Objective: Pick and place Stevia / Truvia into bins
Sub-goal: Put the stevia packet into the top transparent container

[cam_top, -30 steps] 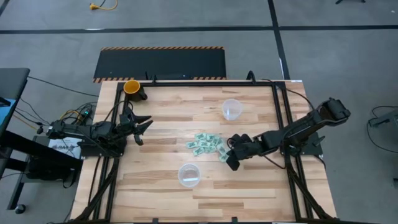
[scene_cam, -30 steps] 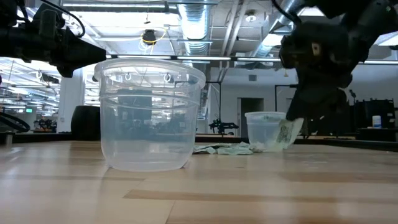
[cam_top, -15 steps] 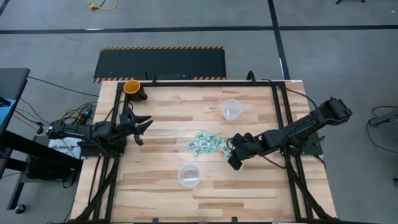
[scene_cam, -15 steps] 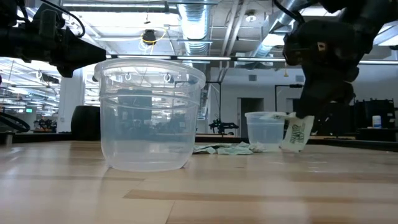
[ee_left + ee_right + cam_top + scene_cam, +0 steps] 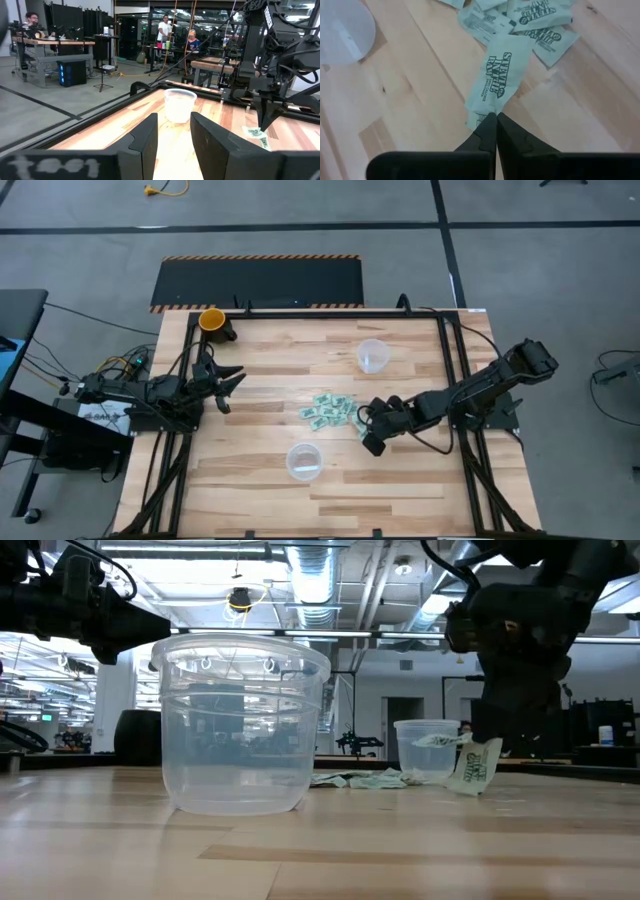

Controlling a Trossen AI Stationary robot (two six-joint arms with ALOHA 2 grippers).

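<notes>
Several green-and-white Stevia packets [image 5: 328,412] lie in a loose pile mid-table. One clear bin [image 5: 372,356] stands toward the far side and another [image 5: 304,461] near the front edge. My right gripper [image 5: 371,443] is just right of the pile, slanting down, shut on two overlapping packets. One of them also shows in the low view [image 5: 475,766], hanging beside the far bin [image 5: 427,748]. My left gripper [image 5: 174,142] waits open at the table's left edge [image 5: 230,384], pointing level across the table. My right gripper pinches the two packets between its two fingertips. The fingers slant down from the table's right side and lie along the packets. One packet hangs below them, tilted; whether its lower end [image 5: 466,788] touches the wood, I cannot tell.
An orange-yellow cup [image 5: 212,319] stands at the far left corner. Black rails [image 5: 447,370] run along the table's sides. Bare wood lies between the pile and the near bin [image 5: 243,725], and along the front edge.
My right gripper has tipped more steeply downward while staying just right of the pile. One packet it holds has swung from leaning toward the far bin to hanging lower, closer to the wood.
</notes>
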